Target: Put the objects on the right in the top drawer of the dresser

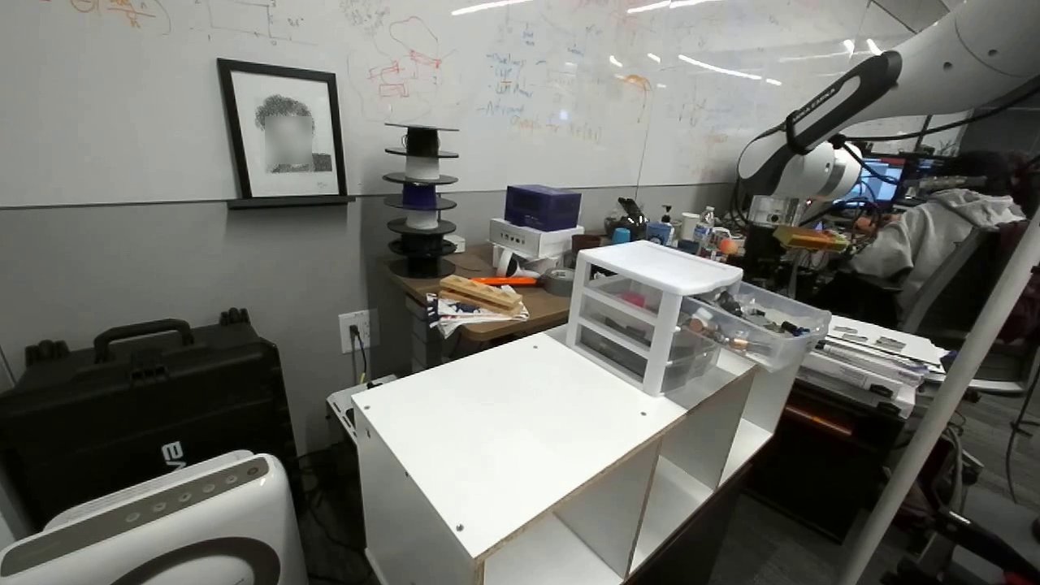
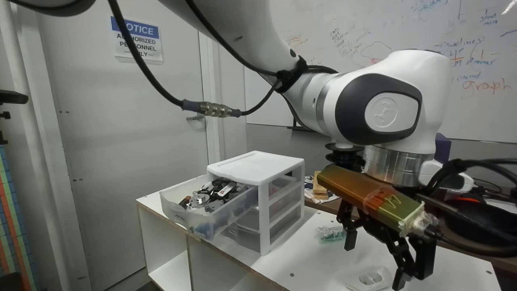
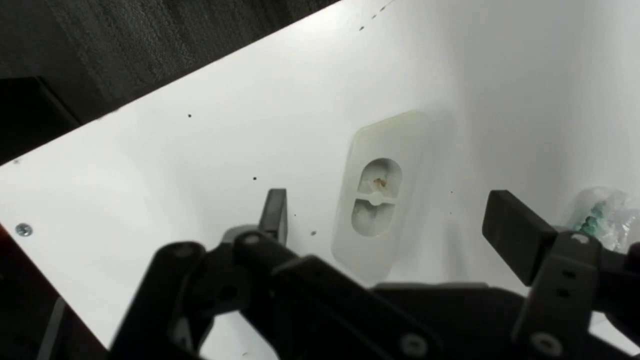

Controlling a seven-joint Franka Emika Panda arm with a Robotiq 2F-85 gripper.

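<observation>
The dresser is a white-framed unit in both exterior views [image 1: 662,264] [image 2: 256,166]. Its top drawer [image 1: 800,345] [image 2: 240,210] is pulled out and holds several small dark and metallic items. A flat white plastic piece [image 2: 369,279] with two recesses lies on the cabinet top, also in the wrist view [image 3: 375,200]. A clear bag with green bits [image 2: 331,234] lies nearer the dresser, at the right of the wrist view [image 3: 607,217]. My gripper [image 2: 375,258] is open and empty above the white piece; in the wrist view its fingers [image 3: 395,225] stand on either side, apart from it.
The dresser stands on a white open-shelved cabinet [image 1: 520,422], whose edges drop to the floor. A brown desk [image 1: 544,309] with spools [image 1: 421,203], boxes and a wooden block [image 1: 479,294] stands behind. A seated person [image 1: 934,236] is in the background.
</observation>
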